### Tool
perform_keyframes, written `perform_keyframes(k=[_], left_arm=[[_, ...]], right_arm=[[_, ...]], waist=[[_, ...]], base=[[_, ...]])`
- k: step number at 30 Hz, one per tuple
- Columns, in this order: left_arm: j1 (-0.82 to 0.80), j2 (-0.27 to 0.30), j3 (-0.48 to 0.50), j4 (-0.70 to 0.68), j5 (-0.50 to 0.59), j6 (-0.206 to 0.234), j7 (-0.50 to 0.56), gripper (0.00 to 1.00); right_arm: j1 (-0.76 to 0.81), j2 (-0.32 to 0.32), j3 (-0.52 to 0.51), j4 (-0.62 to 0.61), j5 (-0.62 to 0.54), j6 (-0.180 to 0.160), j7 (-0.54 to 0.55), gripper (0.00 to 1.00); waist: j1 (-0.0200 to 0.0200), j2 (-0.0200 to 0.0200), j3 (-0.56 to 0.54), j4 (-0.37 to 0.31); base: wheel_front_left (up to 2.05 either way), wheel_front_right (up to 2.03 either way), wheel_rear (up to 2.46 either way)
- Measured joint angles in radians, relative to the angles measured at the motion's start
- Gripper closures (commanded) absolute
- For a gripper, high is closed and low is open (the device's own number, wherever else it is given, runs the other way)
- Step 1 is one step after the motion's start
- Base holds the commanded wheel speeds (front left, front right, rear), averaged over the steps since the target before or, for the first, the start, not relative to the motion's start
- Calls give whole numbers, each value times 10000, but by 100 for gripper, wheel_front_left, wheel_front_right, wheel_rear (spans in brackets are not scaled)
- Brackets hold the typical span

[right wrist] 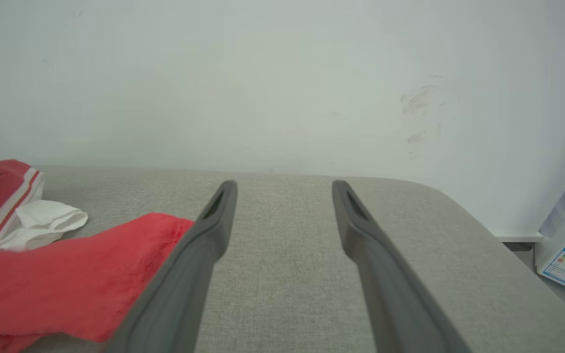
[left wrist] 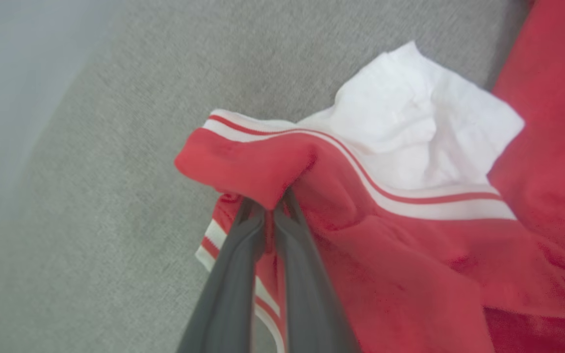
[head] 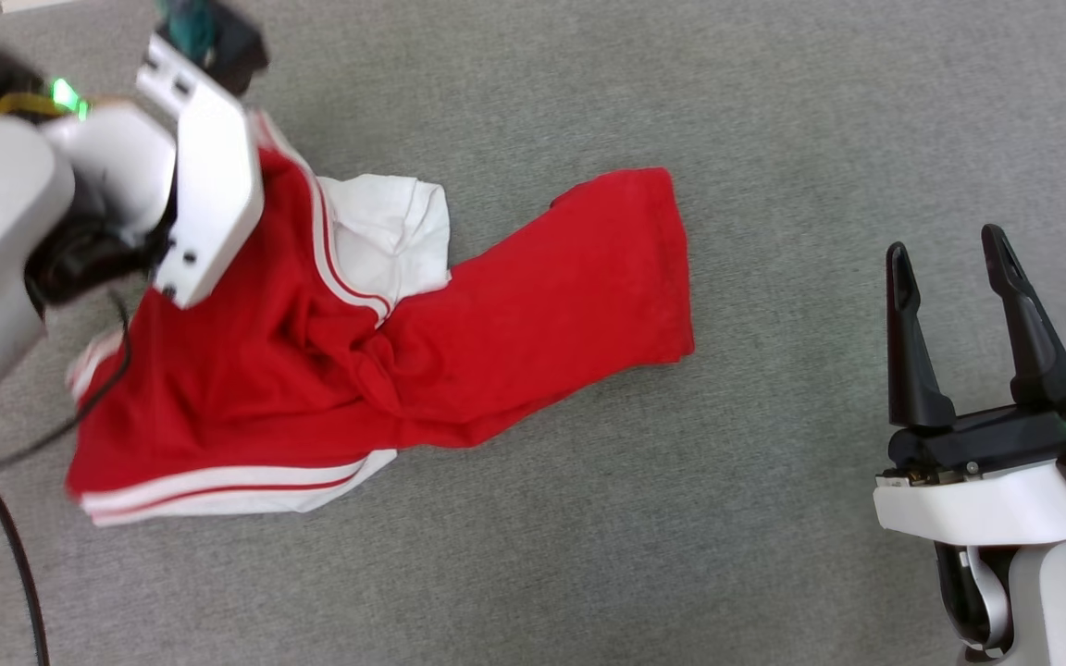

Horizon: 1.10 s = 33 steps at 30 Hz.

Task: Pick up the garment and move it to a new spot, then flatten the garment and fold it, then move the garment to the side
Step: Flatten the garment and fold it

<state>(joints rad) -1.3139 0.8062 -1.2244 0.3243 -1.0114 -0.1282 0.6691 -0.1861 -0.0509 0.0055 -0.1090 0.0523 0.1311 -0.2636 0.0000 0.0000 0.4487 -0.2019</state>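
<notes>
Garment (head: pixel 514 305): laid crumpled on the grey desk (head: pixel 774 555).
Left gripper (left wrist: pixel 269 206): jaws clamped on a raised red fold of it.
Right gripper (head: pixel 945 239): jaws set apart, clear of the cloth.

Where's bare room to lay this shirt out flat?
Bare grey surface lies between the garment and the right gripper, and along the far side beyond the garment. Crowded at left, where the left gripper pinches the fabric.
</notes>
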Motion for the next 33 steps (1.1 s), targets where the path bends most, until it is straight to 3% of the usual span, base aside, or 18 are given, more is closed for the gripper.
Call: perform_keyframes(k=[6, 12, 13, 16, 19, 24, 25, 26, 30, 33], left_arm=[[-1166, -566, -111, -834, 449, -10, -807, 100], [-1569, -2119, -443, -454, 1037, -10, -1419, 100], [-1467, -2591, -499, -176, 1170, -10, -1498, 100], [-904, -3078, -539, 58, 1551, -10, -1131, 100], [83, -3233, -568, -21, 2002, -10, -403, 100], [431, -3145, -458, -82, 2220, 4, -207, 100], [435, -3120, -468, -29, 2205, 4, -324, 63], [422, -3112, -489, 36, 2146, 2, -525, 0], [110, -3032, -566, 167, 2140, -8, -1300, 0], [-289, -2800, -571, 174, 1532, -10, -1802, 0]], right_arm=[[5, -2, 27, -35, 90, 0, 2, 0], [-14, 0, 61, -52, 253, 0, 2, 0], [-44, -4, 67, -56, 307, 0, 2, 0], [-92, -2, 100, -58, 378, 0, 2, 0], [-156, -2, 105, -52, 472, 0, 2, 0], [-180, -2, 96, -19, 556, 0, 2, 0], [-180, -2, 90, -8, 571, -2, 2, 0], [-177, -2, 73, 0, 571, 0, 2, 0], [-120, 0, 92, 52, 502, 0, 2, 0], [57, -2, 81, 84, 431, 0, 2, 0]], waist=[[0, 0, -43, -275], [0, 0, 208, -579], [0, 0, 317, -696], [0, 0, 491, -867], [1, 0, 643, -1042], [1, 0, 752, -1209], [0, 0, 725, -1206], [0, 0, 683, -1190], [1, 0, 423, -1028], [1, 0, 138, -841]], base=[[0, 0, 0], [0, 0, 0], [0, 0, 0], [0, 0, 0], [0, 0, 0], [0, 0, 0], [0, 0, 0], [0, 0, 0], [0, 0, 0], [0, 0, 0]])
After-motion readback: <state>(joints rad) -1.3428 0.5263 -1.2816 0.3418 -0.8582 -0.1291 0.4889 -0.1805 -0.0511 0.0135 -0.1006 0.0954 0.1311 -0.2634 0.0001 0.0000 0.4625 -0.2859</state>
